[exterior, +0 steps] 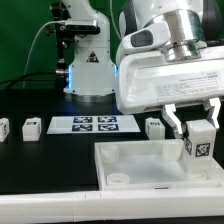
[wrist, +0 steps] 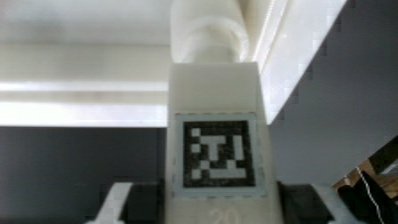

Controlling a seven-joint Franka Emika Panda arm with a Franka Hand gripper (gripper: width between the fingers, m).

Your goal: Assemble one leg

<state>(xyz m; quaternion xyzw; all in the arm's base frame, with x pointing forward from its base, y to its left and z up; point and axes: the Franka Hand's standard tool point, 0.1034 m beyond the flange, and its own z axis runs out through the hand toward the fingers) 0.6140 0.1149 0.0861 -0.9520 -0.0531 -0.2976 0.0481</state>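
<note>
Hand (exterior: 196, 133) holds leg (exterior: 197, 147) at 3 o'clock of tray (exterior: 135, 160); keep it upright, centre over a corner, lower slowly before twisting

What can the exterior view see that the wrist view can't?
Only the exterior view shows the flat white marker board, a loose white tagged peg beside it, and the robot's white arm. Only the wrist view shows, close up, the round corner socket of the big white square plastic tray, past the far end of the small white plastic leg. Both show that leg with its black-and-white tag, pinched in the two-finger gripper.
</note>
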